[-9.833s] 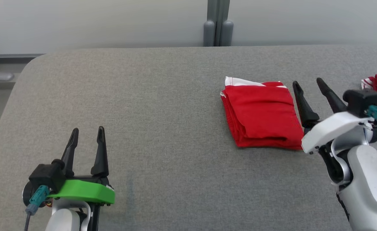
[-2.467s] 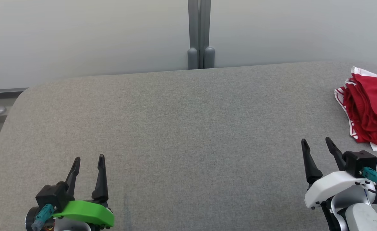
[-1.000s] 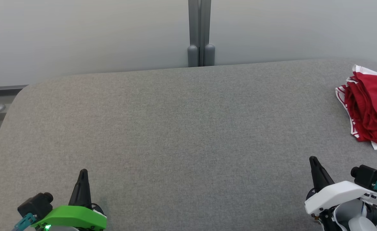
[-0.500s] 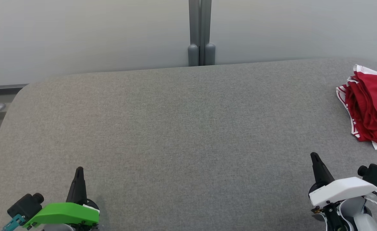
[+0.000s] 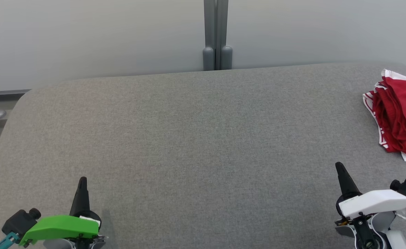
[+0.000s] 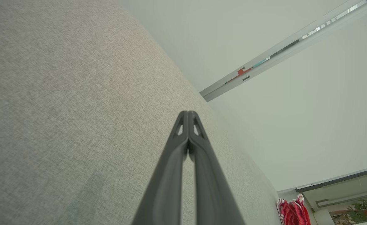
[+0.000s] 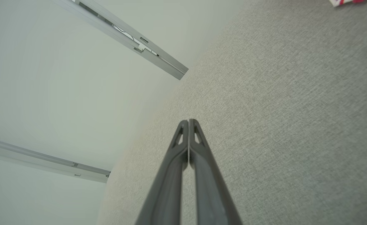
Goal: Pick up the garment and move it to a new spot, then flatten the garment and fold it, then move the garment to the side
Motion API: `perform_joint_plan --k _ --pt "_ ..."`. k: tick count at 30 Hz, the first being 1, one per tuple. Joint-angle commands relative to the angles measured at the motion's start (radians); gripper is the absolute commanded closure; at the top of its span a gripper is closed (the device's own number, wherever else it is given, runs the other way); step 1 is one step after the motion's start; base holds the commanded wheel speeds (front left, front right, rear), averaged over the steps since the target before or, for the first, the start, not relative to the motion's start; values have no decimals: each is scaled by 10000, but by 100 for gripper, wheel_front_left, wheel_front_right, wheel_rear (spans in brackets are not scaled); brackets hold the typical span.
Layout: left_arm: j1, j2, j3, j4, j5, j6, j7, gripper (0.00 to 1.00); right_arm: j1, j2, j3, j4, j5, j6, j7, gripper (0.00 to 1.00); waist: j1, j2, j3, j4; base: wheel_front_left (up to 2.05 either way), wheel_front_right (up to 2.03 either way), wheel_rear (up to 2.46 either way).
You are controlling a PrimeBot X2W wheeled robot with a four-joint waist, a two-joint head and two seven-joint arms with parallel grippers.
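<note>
Folded red, white-trimmed cloth garment lies bunched at the right edge of the grey woven tabletop. The left claw and right claw, tapered dark fingers pressed together, grip nothing.

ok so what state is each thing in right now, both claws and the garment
left claw: shut, holding nothing, at the front left of the table
right claw: shut, holding nothing, at the front right
red garment: folded but rumpled, lying at the table's right edge, touched by neither claw
</note>
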Motion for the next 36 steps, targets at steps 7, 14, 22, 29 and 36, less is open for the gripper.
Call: perform_joint_plan --k 7,14,22,29,36 --pt "-357 29 168 -222 -943 -15 243 100 -308 21 -83 -142 1006 -5 125 100 0 -1 17 9 0 0 0" --pt "-384 16 247 -291 -1623 -16 437 100 -352 47 -133 -144 1753 -6 220 100 0 -1 34 17 0 0 0" --pt "-429 4 342 -373 -2322 -18 643 100 -411 70 -184 -147 2543 -6 320 100 0 -1 52 27 0 0 0" --pt "-452 -5 416 -434 -2907 -20 805 100 -437 89 -226 -150 3178 -6 401 100 0 -1 68 35 0 0 0" --pt "-484 -15 480 -487 -3476 -22 967 100 -455 105 -264 -152 3795 -7 473 100 0 -1 84 43 0 0 0"
